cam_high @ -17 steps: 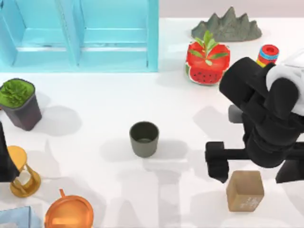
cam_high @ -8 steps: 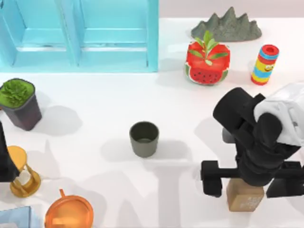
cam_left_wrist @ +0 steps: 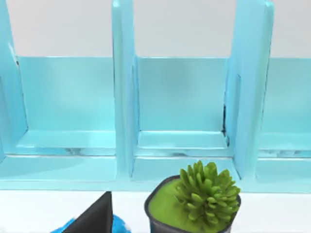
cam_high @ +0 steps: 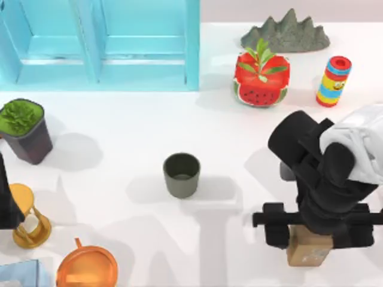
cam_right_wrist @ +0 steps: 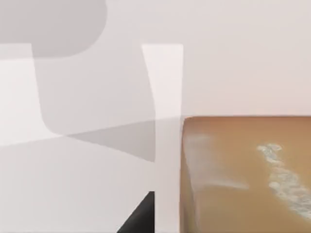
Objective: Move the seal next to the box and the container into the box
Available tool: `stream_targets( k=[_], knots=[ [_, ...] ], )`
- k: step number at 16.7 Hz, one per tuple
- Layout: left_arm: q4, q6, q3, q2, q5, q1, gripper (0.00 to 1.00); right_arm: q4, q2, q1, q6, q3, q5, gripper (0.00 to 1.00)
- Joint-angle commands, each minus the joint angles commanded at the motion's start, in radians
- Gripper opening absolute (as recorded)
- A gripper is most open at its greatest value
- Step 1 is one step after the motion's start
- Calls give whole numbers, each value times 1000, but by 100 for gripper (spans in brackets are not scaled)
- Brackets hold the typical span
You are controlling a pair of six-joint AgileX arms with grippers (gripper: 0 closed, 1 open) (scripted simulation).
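The right hand (cam_high: pixel 317 229), fingers spread, straddles the tan wood-like cube seal (cam_high: pixel 307 249) at the white counter's (cam_high: pixel 137 131) front right, well apart from the empty dark grey-green round cup (cam_high: pixel 181 174) mid-counter and the compartmented turquoise box (cam_high: pixel 102 45) rear left.

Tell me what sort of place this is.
Likely a rendered tabletop test scene, not a real room: a plain white table scattered with unrelated props, such as a watermelon-patterned planter, a grey rock model and a light blue box.
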Motion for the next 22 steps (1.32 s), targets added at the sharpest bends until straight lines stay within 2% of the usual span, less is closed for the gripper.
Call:
stream_targets(
  k=[7, 17, 22],
  knots=[
    [0, 0, 0, 0, 0, 0, 100, 0, 0, 0, 0, 0, 0, 2],
    [0, 0, 0, 0, 0, 0, 100, -3, -4, -5, -2, 1, 1, 0],
    [0, 0, 0, 0, 0, 0, 100, -171, -122, -141, -139, 49, 0, 0]
  ],
)
